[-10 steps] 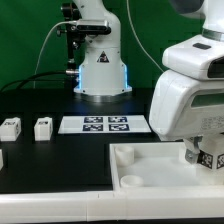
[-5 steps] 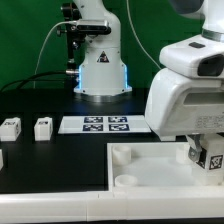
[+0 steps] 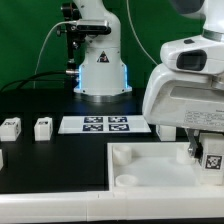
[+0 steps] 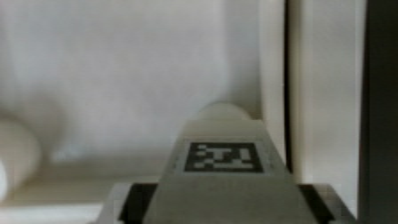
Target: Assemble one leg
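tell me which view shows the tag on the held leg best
The wrist view: the leg fills the frame with its tag facing the camera. In the exterior view the leg sits small at the edge under the gripper.

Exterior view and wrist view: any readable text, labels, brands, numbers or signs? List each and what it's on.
No readable words, brands or numbers in either view.
Warning triangle sign on the robot base: symbol only, no text legible.
Black-and-white tags on the marker board: patterns, no characters.
Tag on the leg held between the jaws: pattern only.
Tags on the two loose legs: too small to read.
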Robot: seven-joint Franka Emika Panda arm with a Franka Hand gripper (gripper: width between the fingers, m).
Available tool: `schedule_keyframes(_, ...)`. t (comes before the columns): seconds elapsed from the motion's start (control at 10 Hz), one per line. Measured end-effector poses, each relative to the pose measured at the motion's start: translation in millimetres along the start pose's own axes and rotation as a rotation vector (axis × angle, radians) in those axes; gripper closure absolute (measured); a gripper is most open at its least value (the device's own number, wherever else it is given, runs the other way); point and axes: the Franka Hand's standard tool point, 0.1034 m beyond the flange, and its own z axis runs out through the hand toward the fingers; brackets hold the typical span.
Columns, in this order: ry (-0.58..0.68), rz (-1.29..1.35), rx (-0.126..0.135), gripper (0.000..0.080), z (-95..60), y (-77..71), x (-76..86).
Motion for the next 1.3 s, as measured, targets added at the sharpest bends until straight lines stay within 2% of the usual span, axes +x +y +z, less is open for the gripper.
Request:
schedule_keyframes(0.2,-0.005,0.286,0.009,0.0506,-0.9,-3.5,-1.6)
schedule_keyframes(0.6,0.001,0.807,0.003,0.0506,-2.2,-5.6,-2.5)
schedule_keyframes(1.0,-0.018,1.172,0.015,0.0506,-2.9,-5.5,-1.8)
schedule_keyframes(1.1,-0.018,1.118,0.015,0.0506,-2.2,-5.9,-2.4)
schedule_keyframes(1.2,-0.020,1.110,0.015,0.0286,-2.0,-6.9,-3.0)
schedule_keyframes(1.3,-0.019,1.088,0.015,0.0286,-2.1,-7.6,-3.5)
